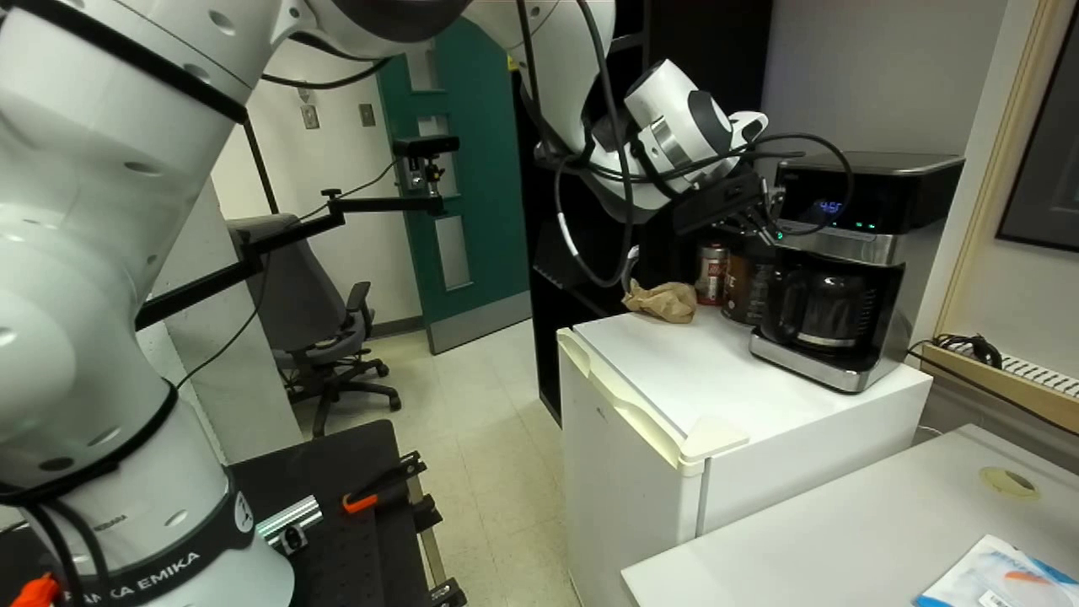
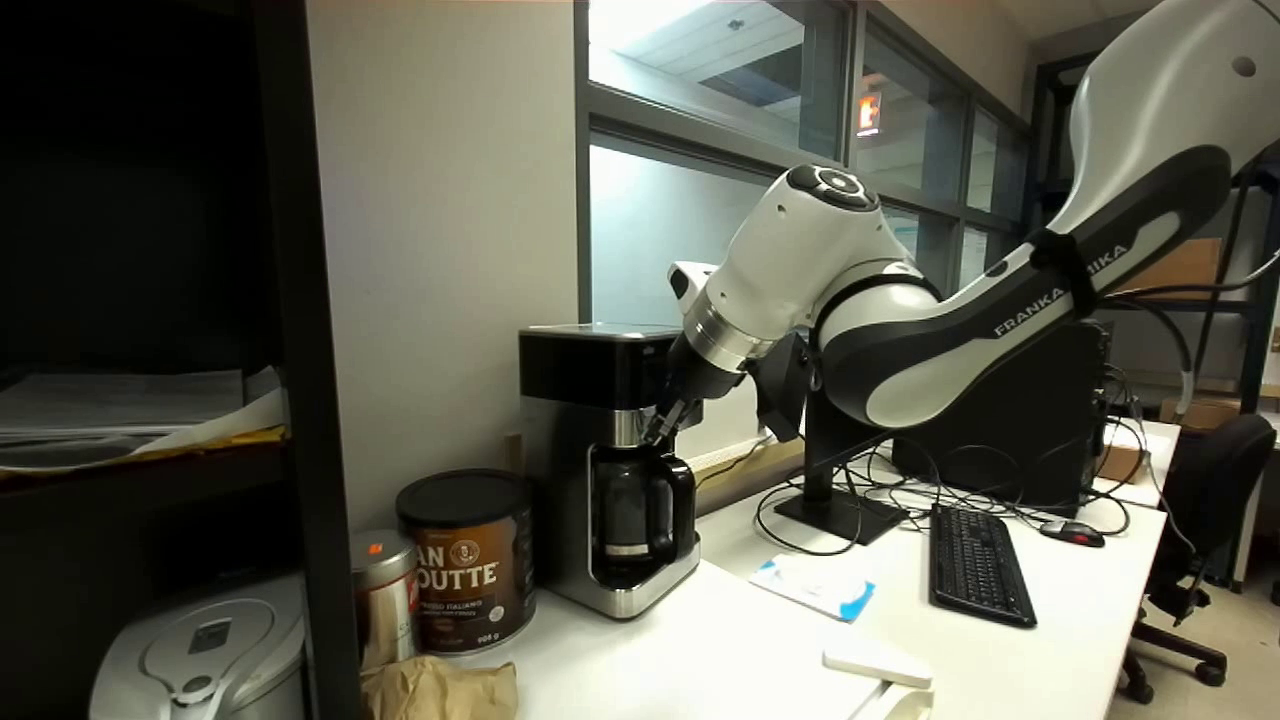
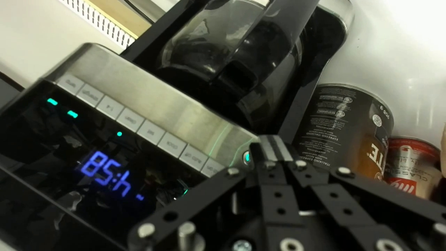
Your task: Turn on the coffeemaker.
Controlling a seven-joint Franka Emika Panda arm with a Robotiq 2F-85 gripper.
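Observation:
The coffeemaker (image 1: 881, 249) stands on the white mini fridge (image 1: 641, 371), black with a silver band. It also shows in an exterior view (image 2: 560, 450) and in the wrist view (image 3: 167, 101). Its display (image 3: 106, 174) glows blue, with several green lights lit. A round button (image 3: 247, 158) with a green light sits at the end of the silver band. The dark glass carafe (image 2: 628, 505) is inside the machine. My gripper (image 3: 275, 148) is shut and empty, its fingertips right beside the round button and partly over it. Contact cannot be told. The gripper also shows in both exterior views (image 1: 771, 236) (image 2: 655, 437).
A brown coffee can (image 2: 465, 565), a silver-red tin (image 2: 385, 600) and a crumpled paper bag (image 2: 440, 690) stand beside the coffeemaker. A black cable (image 1: 843, 160) loops from the wrist in front of the machine. A white desk (image 1: 809, 548) with a packet (image 1: 1003, 573) adjoins the fridge.

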